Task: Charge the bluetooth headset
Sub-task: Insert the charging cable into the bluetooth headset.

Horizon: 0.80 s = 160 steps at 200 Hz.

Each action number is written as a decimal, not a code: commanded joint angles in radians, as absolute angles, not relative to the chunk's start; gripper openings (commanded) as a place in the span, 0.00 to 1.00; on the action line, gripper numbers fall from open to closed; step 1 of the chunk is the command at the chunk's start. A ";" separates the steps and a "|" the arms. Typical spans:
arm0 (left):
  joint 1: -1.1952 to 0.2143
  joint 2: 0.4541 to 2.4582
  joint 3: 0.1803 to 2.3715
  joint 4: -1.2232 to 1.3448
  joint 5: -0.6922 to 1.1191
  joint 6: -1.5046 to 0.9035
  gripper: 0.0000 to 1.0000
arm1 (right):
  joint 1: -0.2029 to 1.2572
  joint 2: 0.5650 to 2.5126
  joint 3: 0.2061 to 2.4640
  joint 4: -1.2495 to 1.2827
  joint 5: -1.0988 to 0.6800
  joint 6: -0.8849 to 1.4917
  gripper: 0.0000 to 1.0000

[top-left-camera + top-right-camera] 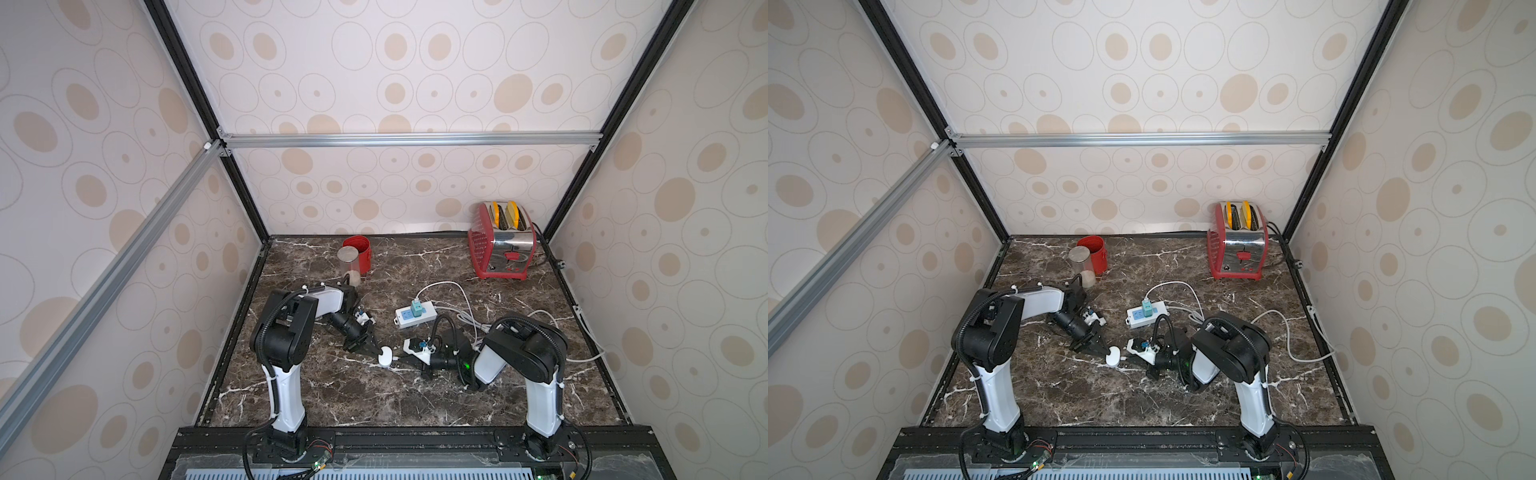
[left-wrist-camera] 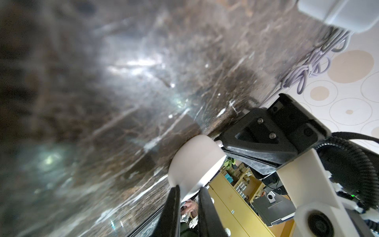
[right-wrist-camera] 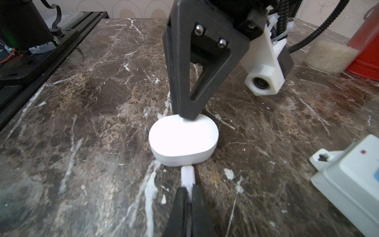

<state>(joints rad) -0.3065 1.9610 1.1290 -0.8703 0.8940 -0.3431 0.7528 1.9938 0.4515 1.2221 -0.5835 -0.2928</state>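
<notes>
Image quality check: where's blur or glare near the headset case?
Left wrist: marble table smeared, with glare patches; headset case sharp. Right wrist: case top blown out white; right claw, pinching the cable plug, soft in foreground. Both top views: sharp, evenly lit.

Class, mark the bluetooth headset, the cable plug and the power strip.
bluetooth headset [image 3: 183, 139]: right wrist view, lid centre.
cable plug [image 3: 187, 174]: right wrist view, plug body.
power strip [image 1: 429, 310]: in a top view, white end.

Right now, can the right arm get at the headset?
Probably yes: the right gripper, shut on the plug, has it right at the edge of the headset, with nothing between. The left gripper grips the far side only.
</notes>
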 commanded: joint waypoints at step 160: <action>-0.338 2.008 1.149 -0.813 0.666 -0.290 0.18 | 0.770 1.738 0.510 0.578 -0.502 -0.540 0.27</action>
<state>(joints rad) -0.3386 1.9522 1.1511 -0.8623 0.8482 -0.3164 0.7685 1.7893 0.4519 0.8589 -0.5175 -0.4076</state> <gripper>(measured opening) 0.183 0.271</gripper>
